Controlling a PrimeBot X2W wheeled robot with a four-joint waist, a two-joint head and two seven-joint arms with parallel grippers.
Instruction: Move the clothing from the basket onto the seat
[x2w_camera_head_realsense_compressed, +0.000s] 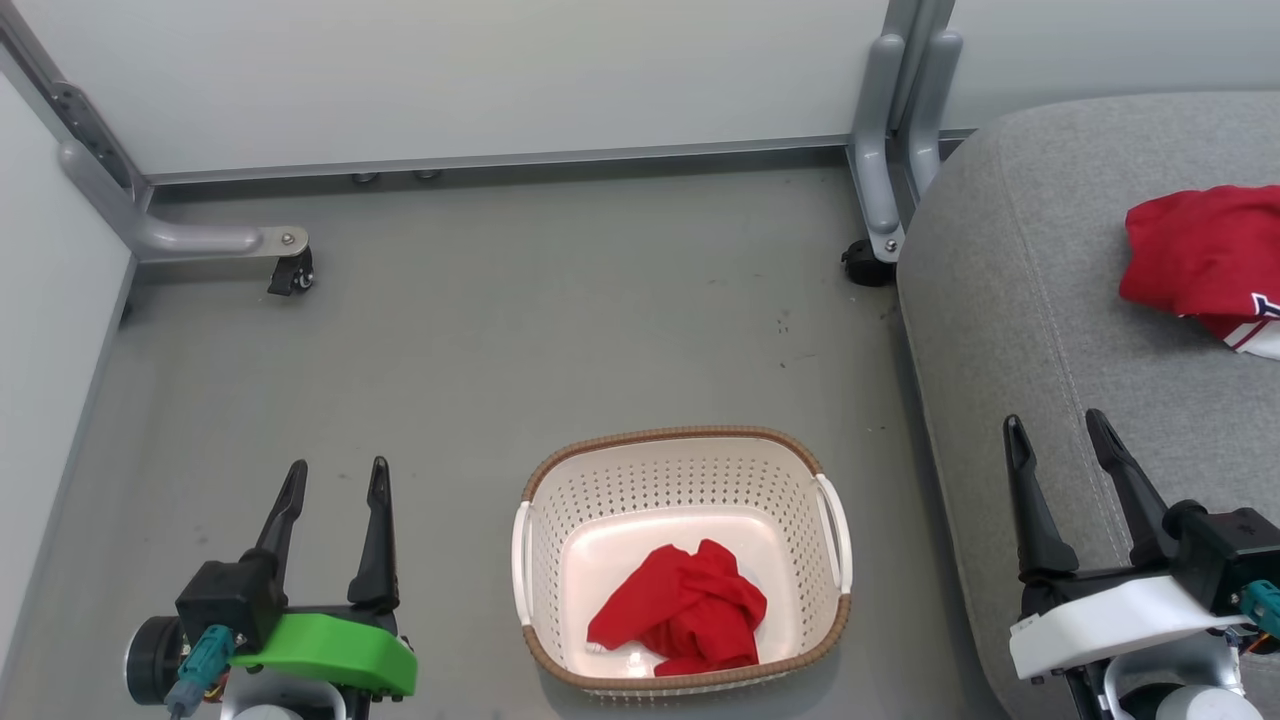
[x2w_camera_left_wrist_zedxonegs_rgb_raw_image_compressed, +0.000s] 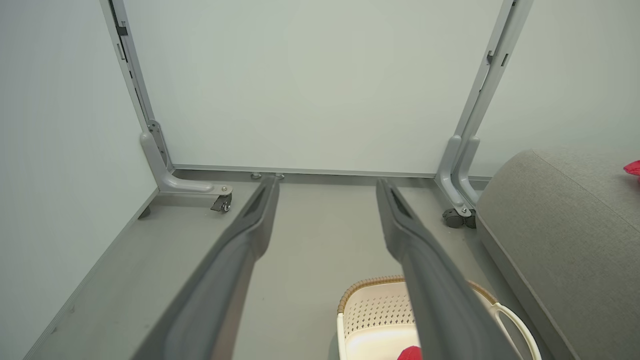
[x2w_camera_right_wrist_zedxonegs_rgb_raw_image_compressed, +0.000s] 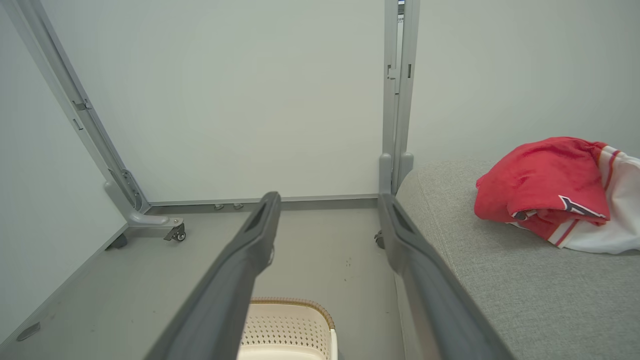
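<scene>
Left gripper (x2w_camera_head_realsense_compressed: 338, 465) hangs at the near left over the grey floor (x2w_camera_head_realsense_compressed: 500, 320), fingers spread wide with nothing between them. Right gripper (x2w_camera_head_realsense_compressed: 1054, 420) sits at the near right, above the near edge of the seat (x2w_camera_head_realsense_compressed: 1040, 300), opened just as wide and empty too. Between them the basket (x2w_camera_head_realsense_compressed: 680, 437) stands on the floor, just left of the seat, and a crumpled red garment (x2w_camera_head_realsense_compressed: 685, 610) lies in its near half. Far right, a red-and-white garment (x2w_camera_head_realsense_compressed: 1190, 250) rests on the seat, well apart from both grippers.
</scene>
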